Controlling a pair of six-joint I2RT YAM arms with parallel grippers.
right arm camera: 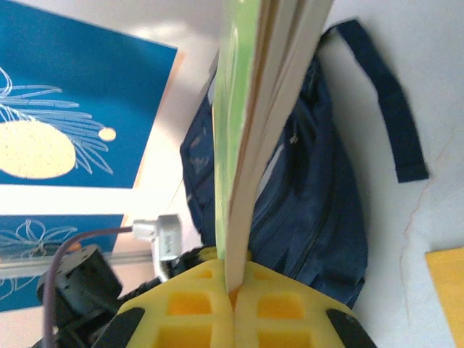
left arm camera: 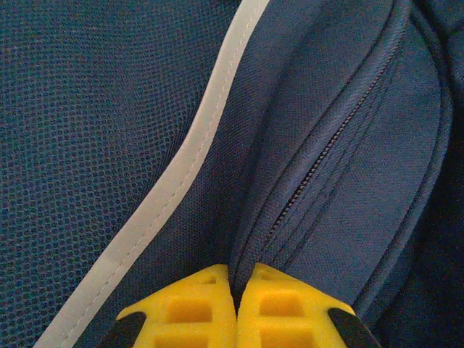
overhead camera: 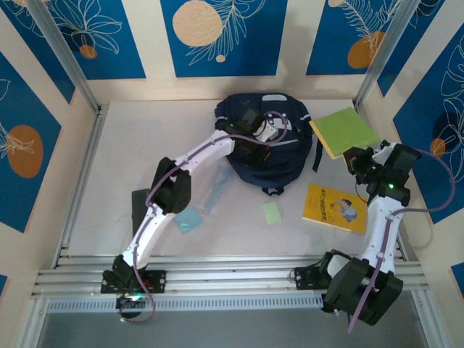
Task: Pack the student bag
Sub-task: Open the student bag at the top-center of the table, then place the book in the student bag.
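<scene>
The student bag (overhead camera: 264, 141), dark navy with pale grey stripes, lies at the back middle of the table. My left gripper (overhead camera: 254, 133) rests on top of it, and its yellow fingers (left arm camera: 196, 308) are shut on a fold of the navy fabric (left arm camera: 250, 250) beside the zipper (left arm camera: 319, 156). To the bag's right, my right gripper (overhead camera: 357, 161) is shut on the edge of a green book (overhead camera: 344, 130), held up off the table. In the right wrist view the green book (right arm camera: 250, 138) rises edge-on from between the yellow pads (right arm camera: 199, 308), with the bag (right arm camera: 319, 210) behind it.
A yellow picture book (overhead camera: 333, 208) lies flat in front of the right arm. A small green note (overhead camera: 272, 212), a clear ruler-like strip (overhead camera: 215, 190), a pale blue card (overhead camera: 189, 221) and a dark flat object (overhead camera: 139, 206) lie on the table. Walls close in the back and both sides.
</scene>
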